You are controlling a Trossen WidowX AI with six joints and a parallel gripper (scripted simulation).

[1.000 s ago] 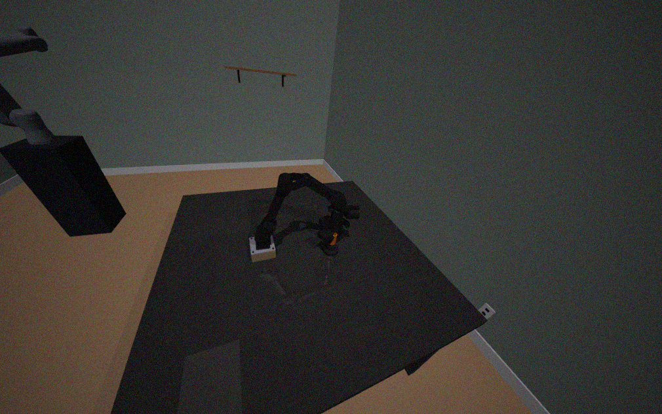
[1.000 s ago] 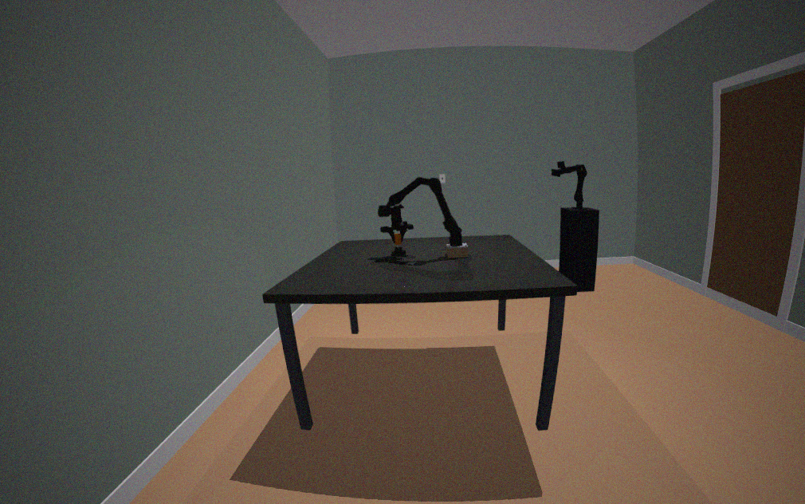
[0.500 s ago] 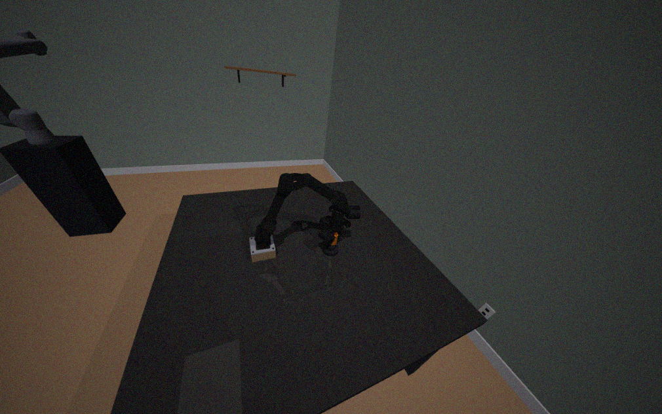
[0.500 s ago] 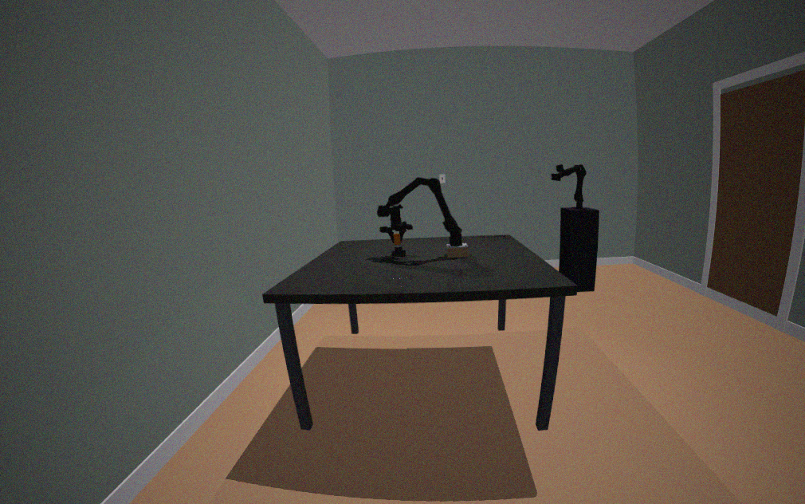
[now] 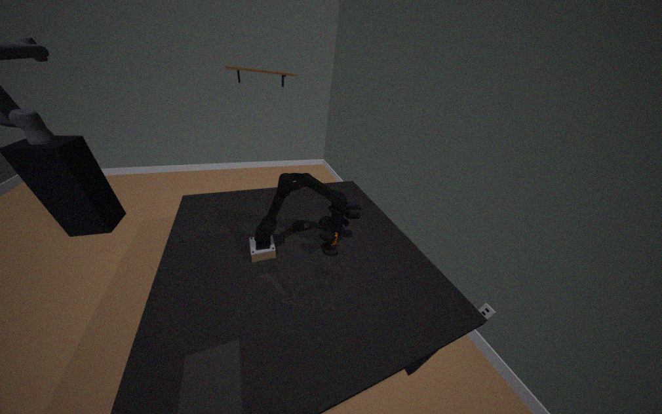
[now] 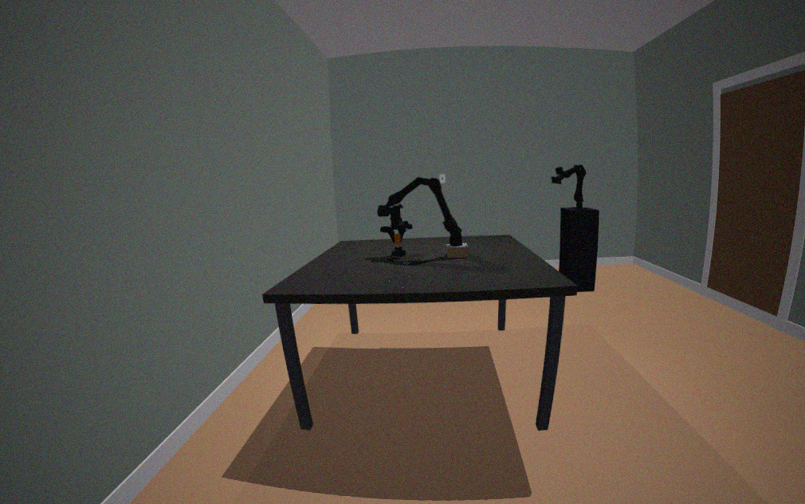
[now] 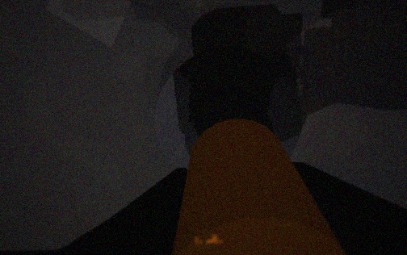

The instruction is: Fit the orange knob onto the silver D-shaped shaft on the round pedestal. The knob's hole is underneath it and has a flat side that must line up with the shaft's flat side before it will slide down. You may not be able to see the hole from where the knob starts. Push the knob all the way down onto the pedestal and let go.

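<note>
My gripper is shut on the orange knob, with a dark finger on each side of it in the wrist view. The knob looks about upright and is over the dark round pedestal, low and close to its top. I cannot tell whether they touch. The silver shaft, the knob's hole and both flat sides are hidden. Much of the wrist view is in dark shadow.
The dark table carries the pedestal and my arm's light base block. A second arm stands on a black cabinet beyond the table's edge.
</note>
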